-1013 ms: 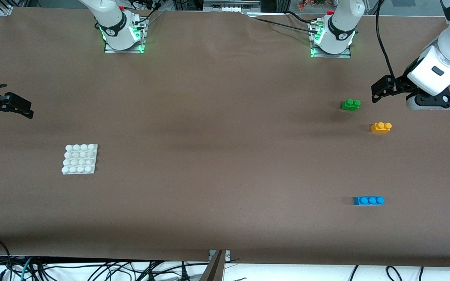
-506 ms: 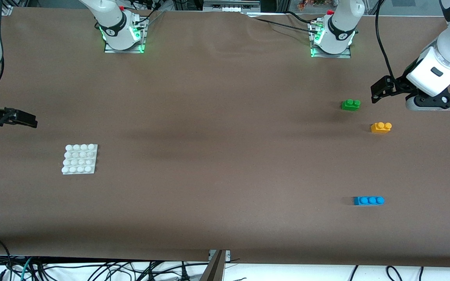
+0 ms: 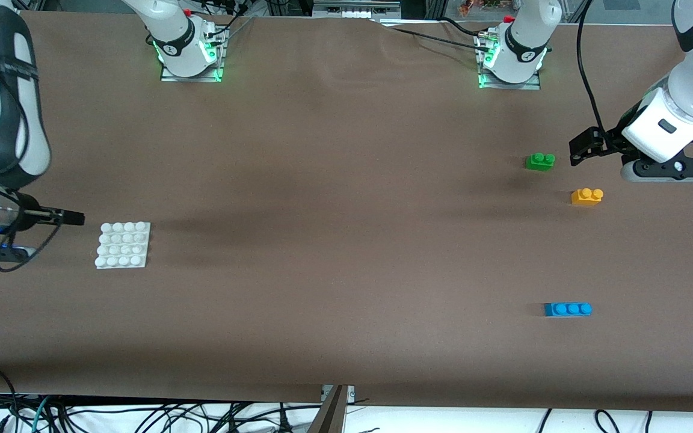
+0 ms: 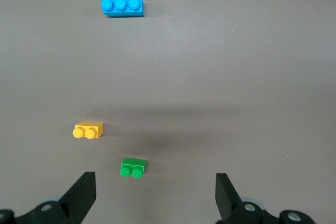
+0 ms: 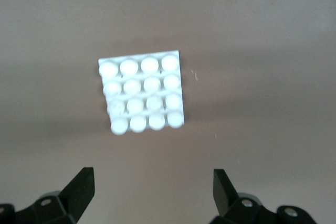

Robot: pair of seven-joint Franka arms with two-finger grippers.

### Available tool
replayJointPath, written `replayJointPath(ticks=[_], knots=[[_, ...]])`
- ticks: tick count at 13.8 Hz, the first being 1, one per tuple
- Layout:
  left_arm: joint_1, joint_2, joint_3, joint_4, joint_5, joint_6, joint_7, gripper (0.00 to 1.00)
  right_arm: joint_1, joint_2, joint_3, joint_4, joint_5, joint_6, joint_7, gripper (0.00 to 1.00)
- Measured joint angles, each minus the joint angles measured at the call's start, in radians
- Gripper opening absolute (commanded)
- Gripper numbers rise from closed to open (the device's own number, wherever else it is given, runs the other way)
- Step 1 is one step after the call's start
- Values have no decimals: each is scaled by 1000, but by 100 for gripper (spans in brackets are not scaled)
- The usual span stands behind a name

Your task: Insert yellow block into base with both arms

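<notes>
The yellow block (image 3: 587, 196) lies on the brown table toward the left arm's end, also in the left wrist view (image 4: 88, 130). My left gripper (image 3: 582, 146) (image 4: 155, 182) hangs open and empty over the table beside the green brick (image 3: 540, 161), high above the area near the yellow block. The white studded base (image 3: 123, 245) (image 5: 142, 93) lies flat toward the right arm's end. My right gripper (image 3: 73, 218) (image 5: 152, 179) hovers open and empty just beside the base's edge.
A green two-stud brick (image 4: 133, 168) lies close to the yellow block, farther from the front camera. A blue three-stud brick (image 3: 568, 309) (image 4: 122, 7) lies nearer to the camera. Cables hang at the table's near edge.
The right arm has swung in from the table's end and its gripper now sits next to the base. The left gripper has sunk slightly toward the green and yellow bricks.
</notes>
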Motion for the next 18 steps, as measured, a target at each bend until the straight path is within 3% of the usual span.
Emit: replayJointPath(ticks=[4, 8, 12, 18], knots=[[-1, 5, -4, 3, 0, 6, -1, 100, -6, 42, -2, -146, 0, 249, 0, 100], [-1, 6, -4, 8, 0, 11, -1, 100, -6, 120, -2, -177, 0, 390, 0, 100], [-1, 7, -4, 8, 0, 21, -1, 100, -6, 169, -1, -177, 0, 479, 0, 100], [-1, 7, -3, 9, 0, 22, -1, 100, -4, 174, 6, -177, 0, 497, 0, 100]])
